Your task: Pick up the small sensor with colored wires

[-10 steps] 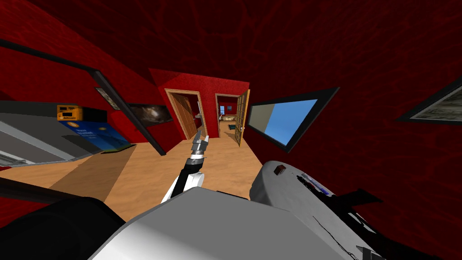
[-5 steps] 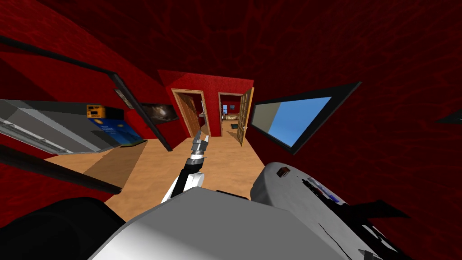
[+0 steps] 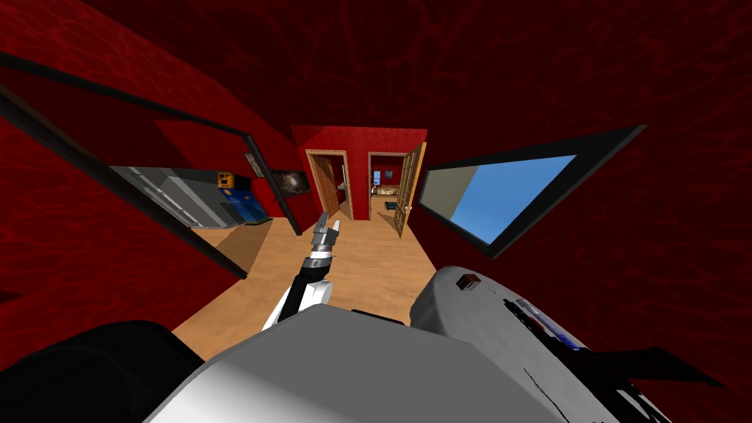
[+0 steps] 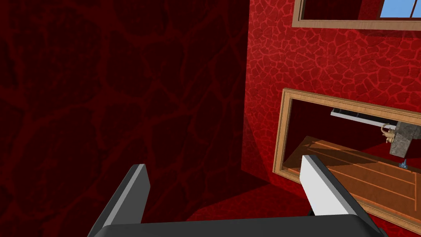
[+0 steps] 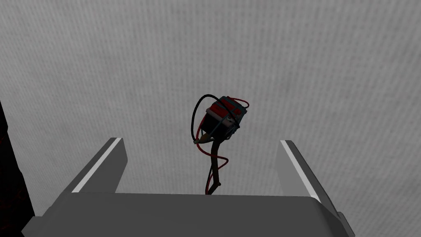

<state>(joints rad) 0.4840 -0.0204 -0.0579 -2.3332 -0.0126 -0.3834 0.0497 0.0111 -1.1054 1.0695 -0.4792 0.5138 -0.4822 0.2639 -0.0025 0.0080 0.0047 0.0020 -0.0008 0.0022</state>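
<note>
As the small sensor (image 5: 224, 117) lies on the grey counter (image 5: 329, 61) just ahead of the released right pincer (image 5: 201, 143), it looks light with floppy wires, so its boxy body seems the firmest hold.

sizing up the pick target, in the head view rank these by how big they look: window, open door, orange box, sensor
1. window
2. open door
3. sensor and orange box: about alike, so not ranked; the sensor lies nearer the camera.
</note>
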